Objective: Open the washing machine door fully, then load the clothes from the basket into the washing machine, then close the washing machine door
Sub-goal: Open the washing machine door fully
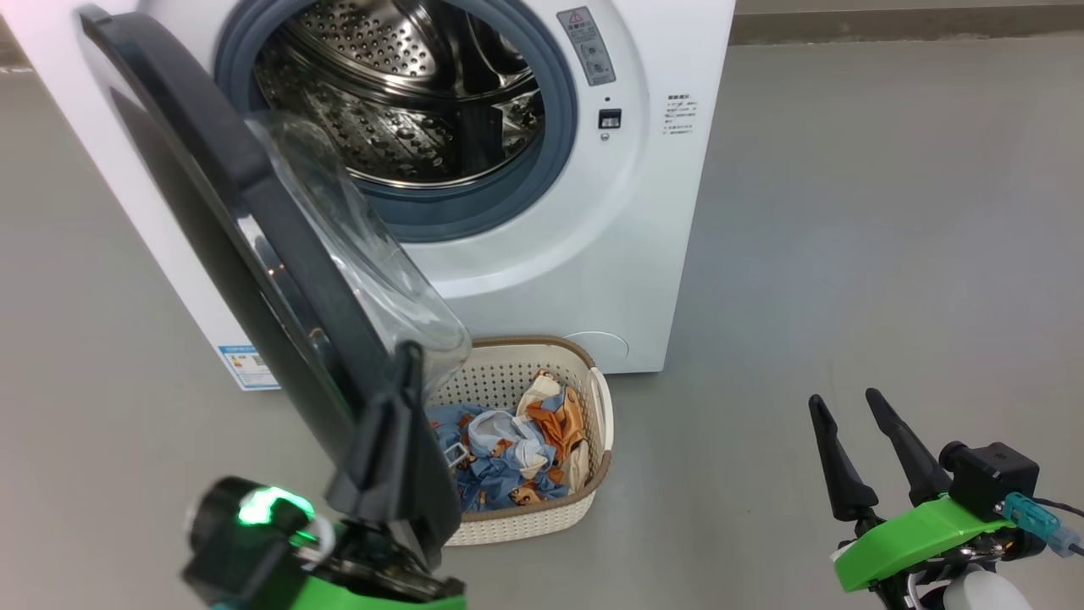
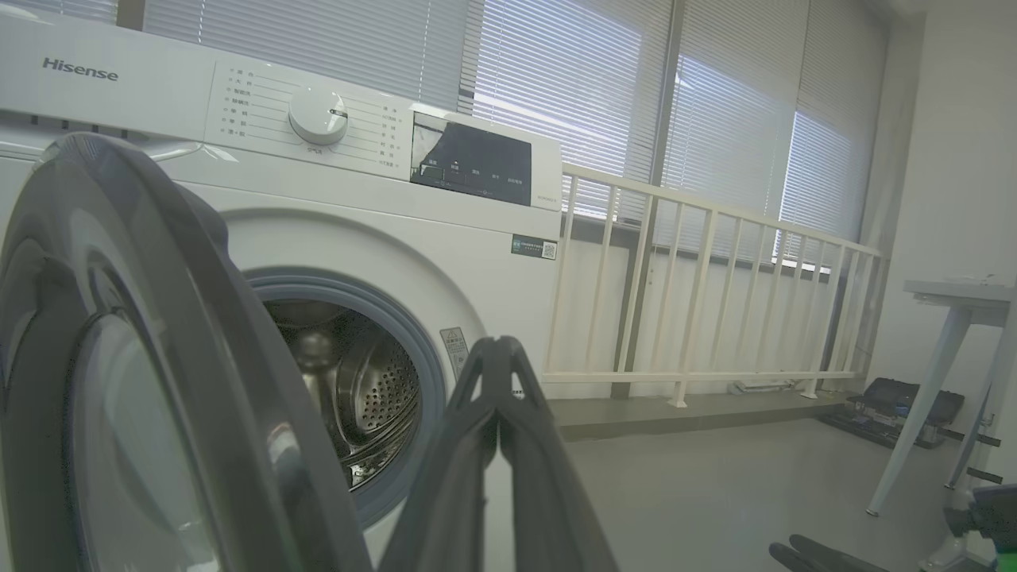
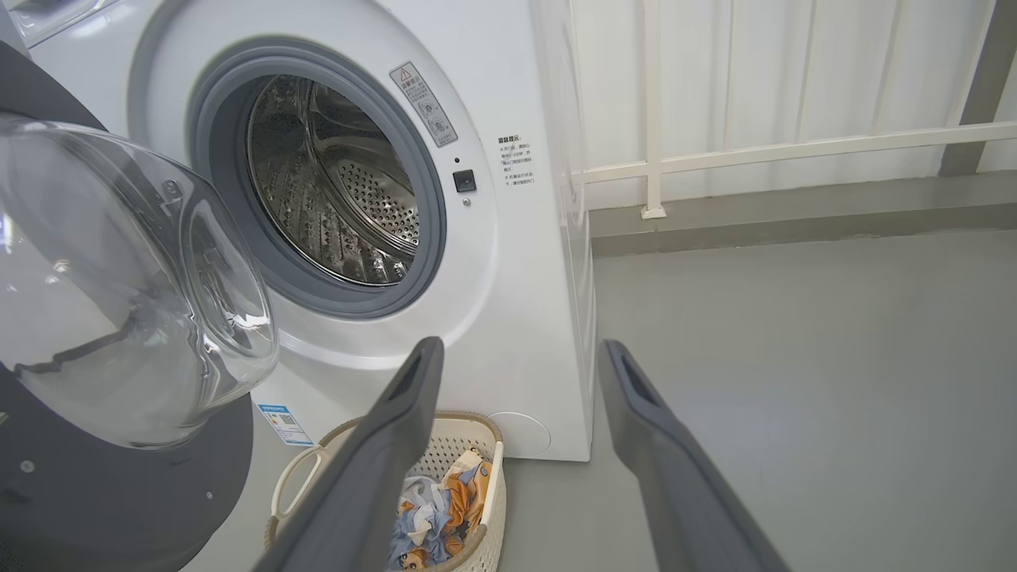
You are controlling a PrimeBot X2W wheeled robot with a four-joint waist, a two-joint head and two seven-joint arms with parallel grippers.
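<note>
On my far left the washing machine door (image 1: 254, 254) stands swung out, its glass bowl bulging toward the drum (image 1: 406, 93) and its black rim hanging over the left end of the basket (image 1: 603, 424). That rim blocks part of my view into the basket. My left gripper (image 1: 411, 356) rises from the lower left with its fingers pinched together, tips against the door's lower edge; I cannot tell whether they touch it. The basket sits on the floor (image 1: 889, 212) just before the washing machine (image 1: 644, 254), below the open drum, with the clothes (image 1: 508, 449) heaped inside. Lower right, well apart from the basket, my right gripper (image 1: 844, 398) points up, fingers spread wide, holding nothing.
</note>
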